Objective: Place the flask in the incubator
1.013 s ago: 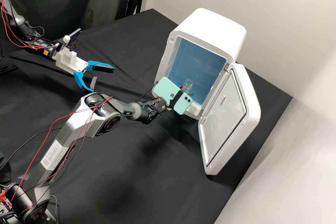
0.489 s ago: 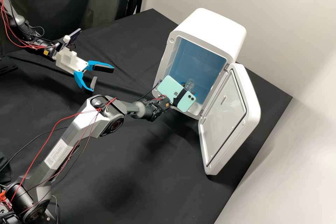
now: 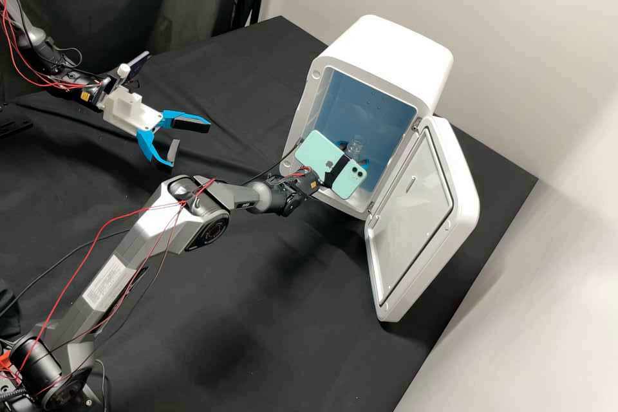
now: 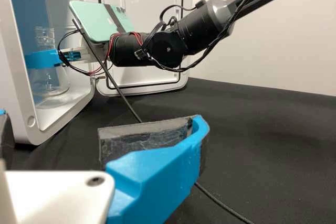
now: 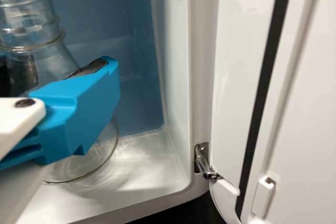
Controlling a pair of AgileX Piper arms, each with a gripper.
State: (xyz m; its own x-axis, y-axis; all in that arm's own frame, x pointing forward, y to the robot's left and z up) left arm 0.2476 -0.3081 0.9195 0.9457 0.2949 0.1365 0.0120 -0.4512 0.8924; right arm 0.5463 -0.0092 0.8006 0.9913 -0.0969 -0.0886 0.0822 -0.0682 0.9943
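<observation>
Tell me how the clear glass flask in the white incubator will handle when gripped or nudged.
The clear conical glass flask looks rigid and probably breakable, so knocks against the walls of the white incubator seem risky. Its broad base under a narrow neck suggests it stands steadily. Smooth glass may slip between the blue fingers.

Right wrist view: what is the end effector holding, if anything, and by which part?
The right end effector grips the conical flask just below its neck.
</observation>
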